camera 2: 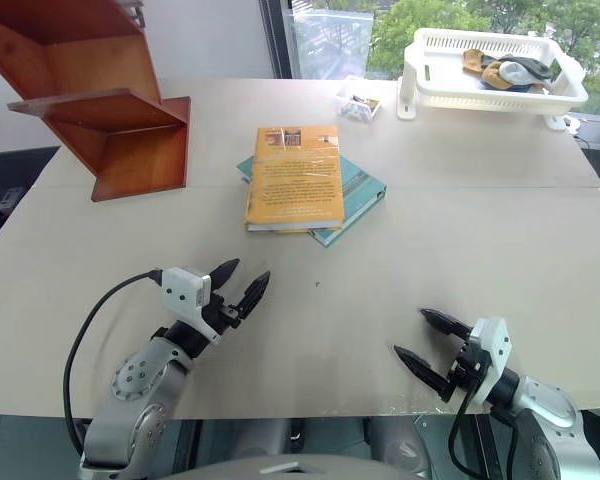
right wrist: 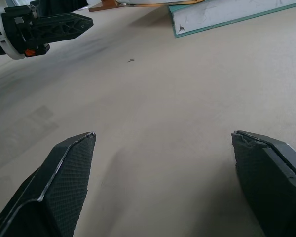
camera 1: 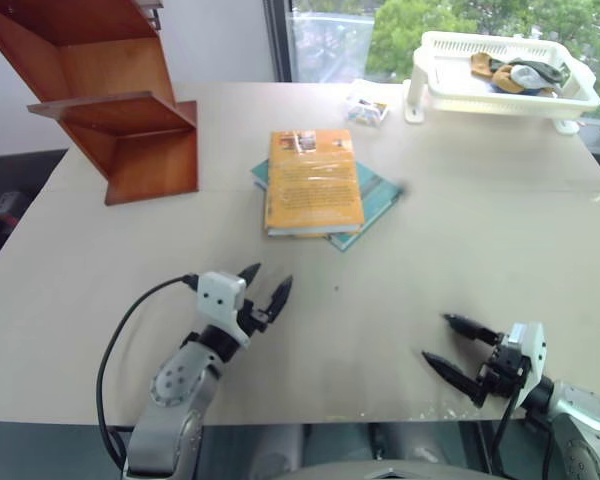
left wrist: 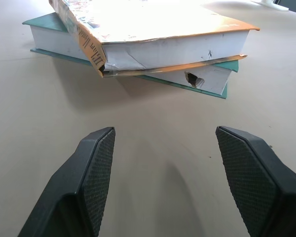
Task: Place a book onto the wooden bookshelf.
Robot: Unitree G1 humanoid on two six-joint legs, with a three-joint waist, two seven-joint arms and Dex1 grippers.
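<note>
Overhead views: the orange-yellow book [camera 1: 313,182] lies flat near the middle of the bench [camera 1: 500,250], stacked on a thinner teal book [camera 1: 378,196] whose edges project beyond it on the right and near sides. The wooden bookshelf [camera 1: 120,110] stands at the bench's far left, well apart from the books. A white basket [camera 1: 500,75] holding crumpled cloth occupies the far right corner, with a small clear box [camera 1: 367,108] just beside it. The left gripper [camera 1: 264,288] hovers over the bench on the near side of the books, fingers spread and empty, pointing toward the stack. The right gripper [camera 1: 458,346] sits near the bench's front right edge, fingers likewise spread wide, holding nothing.

Left wrist view: the book's yellow spine with dark lettering, its torn lower corner and a worn hole in the teal book's page block are visible, details the overhead views do not resolve.

Right wrist view: the left gripper appears side-on above the bench, with a corner of the teal book beyond it.
</note>
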